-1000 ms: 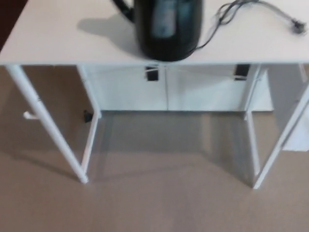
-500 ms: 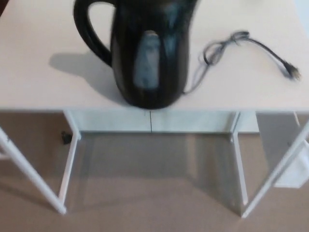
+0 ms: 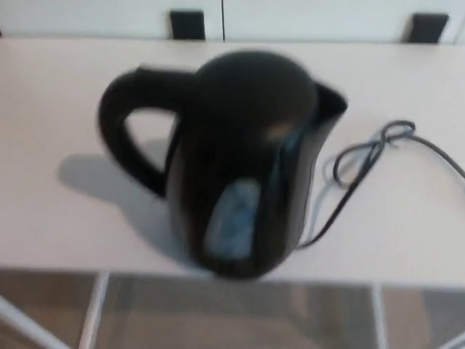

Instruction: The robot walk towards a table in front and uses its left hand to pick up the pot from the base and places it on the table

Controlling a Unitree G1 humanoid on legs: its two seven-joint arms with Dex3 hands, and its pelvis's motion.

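Table: pale cream flat-topped table [image 3: 43,94], spanning the picture's width.
Legs: thin white table legs [image 3: 93,309], below the near edge.
Rear: white cabinet front [image 3: 109,16] behind the table, with a vertical seam and two black rectangular fittings [image 3: 187,24].
Floor: brown carpet floor [image 3: 240,320], under the table.

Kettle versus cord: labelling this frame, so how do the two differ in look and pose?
The kettle is bulky and stands upright; the cord is thin and lies flat. The kettle sits at the front edge; the cord loops to its right. Both are black, on the table.
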